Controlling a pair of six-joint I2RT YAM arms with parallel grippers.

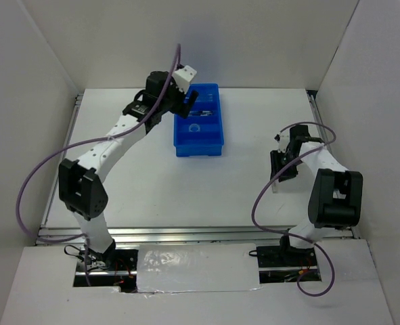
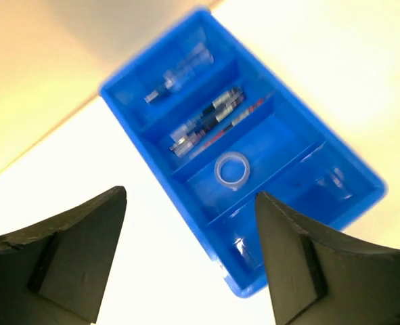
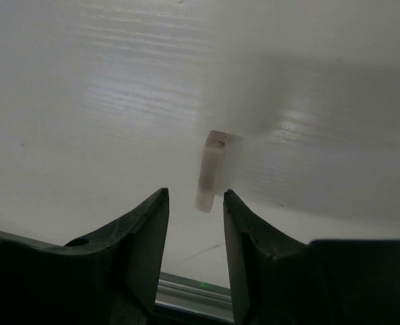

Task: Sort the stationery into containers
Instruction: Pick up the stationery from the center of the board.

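On the white bench (image 1: 139, 183), pens (image 2: 210, 118), tube (image 2: 183, 71) and tape ring (image 2: 232, 169) are found in the tray (image 2: 186, 203). One eraser (image 3: 210, 170) is left outside, just before the spread right fingers (image 3: 145, 237); left fingers (image 2: 84, 250) are spread, empty.

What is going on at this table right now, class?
Two robot arms are sorting stationery into a blue tray. The tray already holds dark pens, a clear tape ring and a clear tube, each in its own compartment. The left tool hovers open above the tray, holding nothing. The right tool is open, low over the table, lined up on a white eraser that it has not yet gripped.
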